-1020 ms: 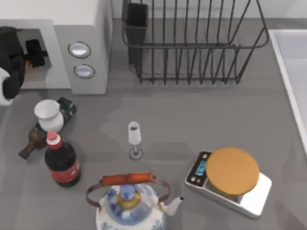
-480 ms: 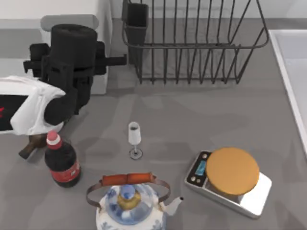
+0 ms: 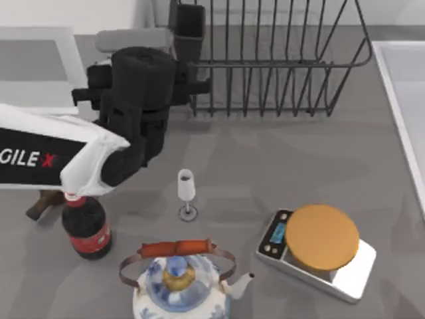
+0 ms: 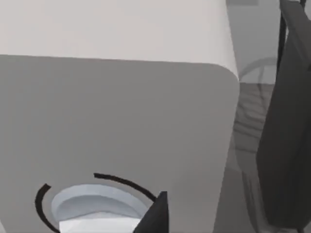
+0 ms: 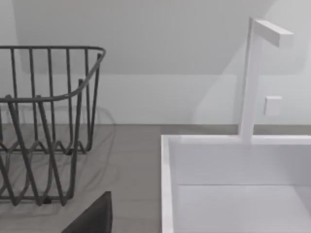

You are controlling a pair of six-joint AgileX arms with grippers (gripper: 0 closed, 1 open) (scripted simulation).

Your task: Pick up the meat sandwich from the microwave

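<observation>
The microwave (image 3: 40, 66) stands at the back left, seen from above. My left arm reaches in from the left, and its black left gripper (image 3: 139, 100) hovers high over the microwave's knob panel, hiding it. In the left wrist view the grey microwave panel (image 4: 121, 121) is close, with one silvery-blue knob (image 4: 97, 204) and a dark fingertip (image 4: 158, 213) at the edge. The meat sandwich is hidden. A dark part of my right gripper (image 5: 92, 218) shows in the right wrist view, near the sink.
A black wire dish rack (image 3: 265, 66) stands at the back. A small wine glass (image 3: 186, 193), a cola bottle (image 3: 86, 229), a blue-white teapot (image 3: 178, 279) and a silver scale (image 3: 319, 249) stand in front. A white sink (image 3: 405, 86) lies at the right.
My left arm has come out of the microwave's cavity, risen and swung right. It now covers the knob panel and the white vase.
</observation>
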